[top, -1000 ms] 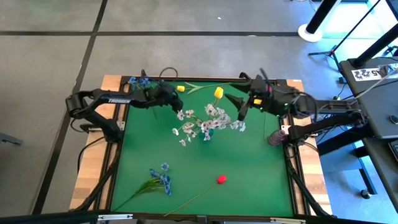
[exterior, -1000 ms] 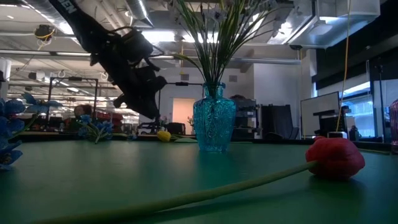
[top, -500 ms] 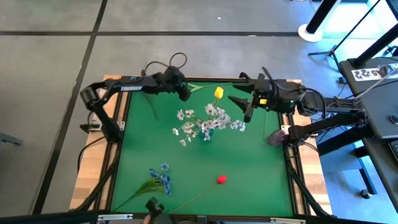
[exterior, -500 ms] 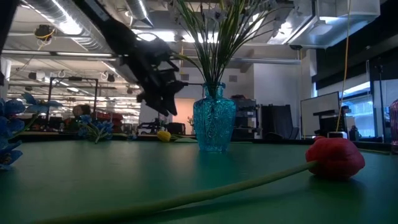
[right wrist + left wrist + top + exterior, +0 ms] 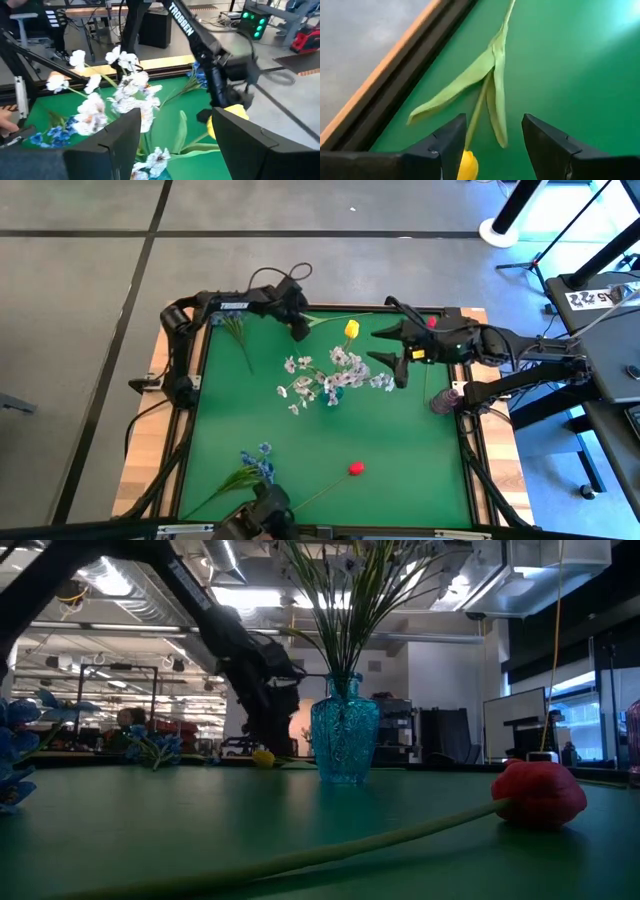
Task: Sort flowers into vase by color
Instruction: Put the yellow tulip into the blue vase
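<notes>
A yellow tulip lies along the far edge, its stem [image 5: 330, 318] running right and its blossom [image 5: 468, 165] and leaves [image 5: 490, 85] showing in the left wrist view. My left gripper [image 5: 300, 330] [image 5: 492, 122] is open and low over it, one finger on each side of the stem just past the blossom. A teal glass vase [image 5: 345, 740] [image 5: 334, 393] at mid-table holds white sprigs [image 5: 330, 370] and another yellow tulip [image 5: 351, 330]. My right gripper [image 5: 388, 355] [image 5: 175, 120] hovers open, right of the vase.
A blue sprig [image 5: 232, 320] lies at the far left with its stem toward the middle. Another blue sprig [image 5: 255, 465] and a red tulip [image 5: 355, 469] [image 5: 540, 795] lie near the near edge. A purple vase [image 5: 445, 398] stands at the right edge. A dark shape [image 5: 265, 510] shows at the near edge.
My left gripper has moved a little rightward and toward the far edge and come down over the lying yellow tulip. The dark shape has come into view at the near edge.
</notes>
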{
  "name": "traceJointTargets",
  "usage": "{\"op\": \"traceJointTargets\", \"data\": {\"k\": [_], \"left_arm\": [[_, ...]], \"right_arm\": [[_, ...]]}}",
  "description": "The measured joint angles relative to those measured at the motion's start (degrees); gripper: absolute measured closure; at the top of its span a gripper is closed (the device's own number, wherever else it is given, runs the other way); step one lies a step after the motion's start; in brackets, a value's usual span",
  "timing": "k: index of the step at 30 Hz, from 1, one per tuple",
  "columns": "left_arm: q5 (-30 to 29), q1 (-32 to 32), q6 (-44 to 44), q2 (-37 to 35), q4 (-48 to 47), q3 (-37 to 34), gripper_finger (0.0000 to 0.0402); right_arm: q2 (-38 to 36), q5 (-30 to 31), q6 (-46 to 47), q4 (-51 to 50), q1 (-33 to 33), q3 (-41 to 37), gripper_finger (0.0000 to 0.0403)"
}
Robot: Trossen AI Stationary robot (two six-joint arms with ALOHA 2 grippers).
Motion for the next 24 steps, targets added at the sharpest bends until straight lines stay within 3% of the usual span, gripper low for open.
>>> {"op": "traceJointTargets", "data": {"k": [3,8,12,18,24], "left_arm": [[-3.45,0.64,0.87,1.84,-1.27,0.09,0.0211],[-2.97,0.91,0.55,2.41,-5.38,0.44,0.0223],[-3.74,-0.84,0.4,2.31,-8.75,0.45,0.0269],[-9.36,-4.78,0.37,2.32,-10.48,0.39,0.0381],[-16.17,-9.07,0.37,-0.11,-15.54,-0.13,0.0392]], "right_arm": [[0.08,0.57,-0.8,-0.02,0.0,0.0,0.0159],[0.08,0.59,-1.62,-0.16,0.0,0.0,0.0159],[0.08,0.81,-1.72,-0.13,0.0,0.0,0.0159],[0.08,0.83,-1.74,-0.37,0.07,0.0,0.0159],[-0.73,0.96,-1.74,-2.03,0.07,-0.02,0.0159]]}}
